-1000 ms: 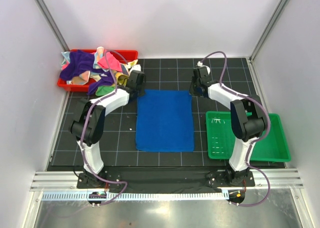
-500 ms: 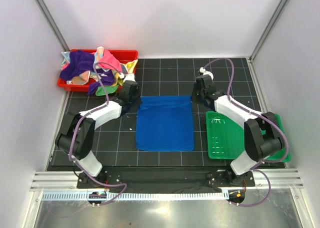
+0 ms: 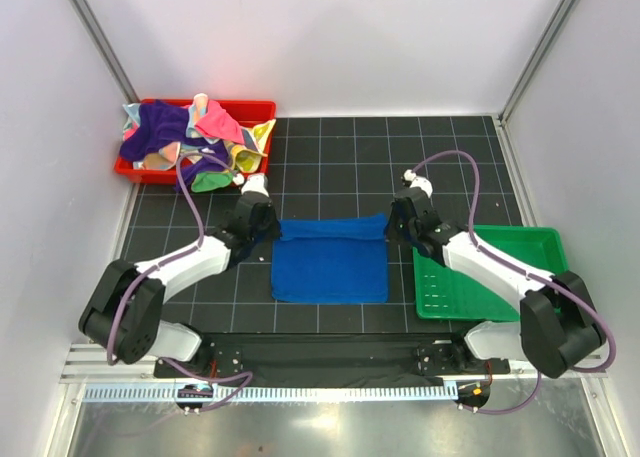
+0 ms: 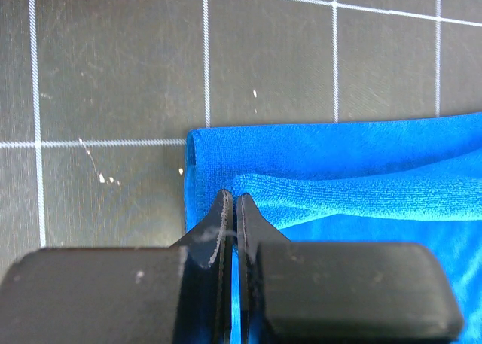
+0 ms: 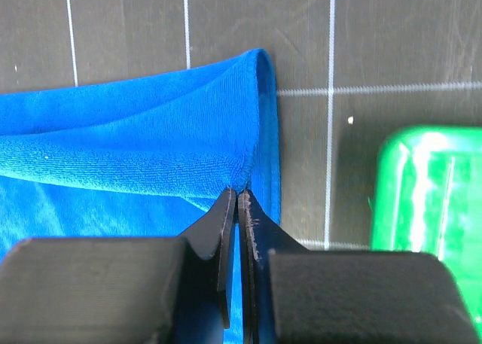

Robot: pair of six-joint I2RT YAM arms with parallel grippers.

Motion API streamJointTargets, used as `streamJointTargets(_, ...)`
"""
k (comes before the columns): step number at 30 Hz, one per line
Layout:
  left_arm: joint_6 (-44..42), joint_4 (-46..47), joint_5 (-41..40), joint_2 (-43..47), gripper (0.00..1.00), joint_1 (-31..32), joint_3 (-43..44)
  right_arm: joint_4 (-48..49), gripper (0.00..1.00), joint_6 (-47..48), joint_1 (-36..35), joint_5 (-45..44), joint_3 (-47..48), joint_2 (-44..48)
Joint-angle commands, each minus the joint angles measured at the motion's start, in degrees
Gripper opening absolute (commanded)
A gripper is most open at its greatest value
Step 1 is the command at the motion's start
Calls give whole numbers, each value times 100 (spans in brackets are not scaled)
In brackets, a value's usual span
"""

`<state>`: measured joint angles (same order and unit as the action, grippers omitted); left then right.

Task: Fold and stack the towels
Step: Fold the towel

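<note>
Left claw (image 3: pixel 272 227), right claw (image 3: pixel 392 227), blue towel's (image 3: pixel 330 267) far edge now nearer its near edge.

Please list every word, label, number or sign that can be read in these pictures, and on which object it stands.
None: no readable text shows in any view, neither on the blue towel, the red tray, the green tray nor the grid mat.

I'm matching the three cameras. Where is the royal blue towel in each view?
Top external: royal blue towel just below centre.
Left wrist: towel fills the lower right, corner in the left claw.
Right wrist: towel fills the left, corner in the right claw.
Shared landmark: the white grid lines.
</note>
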<state>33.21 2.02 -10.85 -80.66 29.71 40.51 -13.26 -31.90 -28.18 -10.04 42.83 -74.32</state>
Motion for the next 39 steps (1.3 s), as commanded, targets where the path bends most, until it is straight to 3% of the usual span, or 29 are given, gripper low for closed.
streamJointTargets(1, 80, 404, 4, 428, 1, 43, -183, -19, 9, -202, -64, -261, -125, 374)
streamJointTargets(10, 150, 475, 241, 912, 7, 87, -570, -221, 8, -396, -196, -279, -380, 761)
streamJointTargets(39, 625, 299, 13, 2300, 7, 667, -1757, -696, 7, -1064, -697, -279, -1435, 2097)
